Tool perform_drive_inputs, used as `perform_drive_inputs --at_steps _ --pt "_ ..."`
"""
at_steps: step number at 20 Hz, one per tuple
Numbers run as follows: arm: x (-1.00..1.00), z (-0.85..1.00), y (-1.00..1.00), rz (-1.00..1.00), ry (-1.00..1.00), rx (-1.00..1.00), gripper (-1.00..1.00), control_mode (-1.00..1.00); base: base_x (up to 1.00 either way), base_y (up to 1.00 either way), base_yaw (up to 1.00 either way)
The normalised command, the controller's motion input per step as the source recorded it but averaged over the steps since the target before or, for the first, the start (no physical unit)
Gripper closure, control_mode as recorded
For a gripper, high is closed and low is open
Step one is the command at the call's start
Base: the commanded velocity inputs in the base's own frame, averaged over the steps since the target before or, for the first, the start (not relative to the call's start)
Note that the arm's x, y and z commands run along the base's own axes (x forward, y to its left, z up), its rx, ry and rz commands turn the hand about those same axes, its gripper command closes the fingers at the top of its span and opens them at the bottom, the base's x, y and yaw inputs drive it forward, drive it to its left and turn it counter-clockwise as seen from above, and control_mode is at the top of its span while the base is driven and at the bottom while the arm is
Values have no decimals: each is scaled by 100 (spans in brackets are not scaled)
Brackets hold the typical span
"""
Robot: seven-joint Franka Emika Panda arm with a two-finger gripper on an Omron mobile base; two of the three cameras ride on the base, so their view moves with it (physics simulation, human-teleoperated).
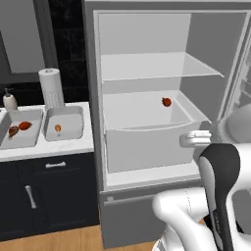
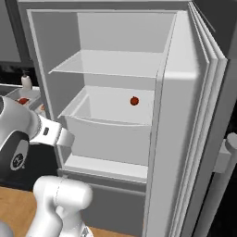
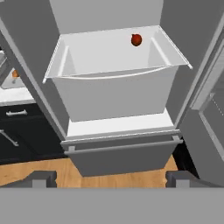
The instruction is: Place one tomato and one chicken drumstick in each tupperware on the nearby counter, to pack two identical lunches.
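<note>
Pale-grey fridge [image 1: 147, 59] stands open, door swung to the right. One small red round tomato [image 1: 166, 102] sits toward the right on the clear glass shelf over the fridge's pale drawer bin [image 1: 147, 147]; same tomato [image 2: 134, 100] [image 3: 136, 40] seen from the other side and from the hand. Another flat shelf [image 1: 162, 66] lies above the bin.

White arm's tool [image 3: 111, 177] is held in front of the fridge, low, facing the bin from outside. Its two dark finger tips [image 3: 41, 177] stand wide apart with nothing between them; well apart from the tomato.

To the left of the fridge, the white marbled worktop [image 1: 73, 145] over dark cabinets carries two light-grey shallow rectangular tubs side by side. Left tub [image 1: 12, 142] holds a red tomato [image 1: 24, 125] and a brown drumstick [image 1: 13, 131], touching or nearly so. Right tub [image 1: 78, 130] holds one small orange-brown piece [image 1: 58, 128], too small to tell what it is.

Behind the tubs: white paper-towel roll [image 1: 51, 87] upright, and a small white soap bottle [image 1: 10, 99] further left.
</note>
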Motion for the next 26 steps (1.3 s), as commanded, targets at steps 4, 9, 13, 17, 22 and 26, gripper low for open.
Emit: perform_drive_inputs --at_steps 4,9,13,17,22,26 --pt "0 0 0 0 0 0 -100 100 92 -31 -6" --pt "0 0 0 0 0 0 -100 100 100 -10 -2" --pt "64 -20 -26 0 0 0 -100 -100 25 -7 1" --pt "82 -44 -60 0 -10 0 -100 -100 0 0 0" --pt "60 -37 -52 0 -18 -1 -100 -100 0 0 0" --pt "21 -35 -33 0 -32 -7 -100 -100 0 0 0"
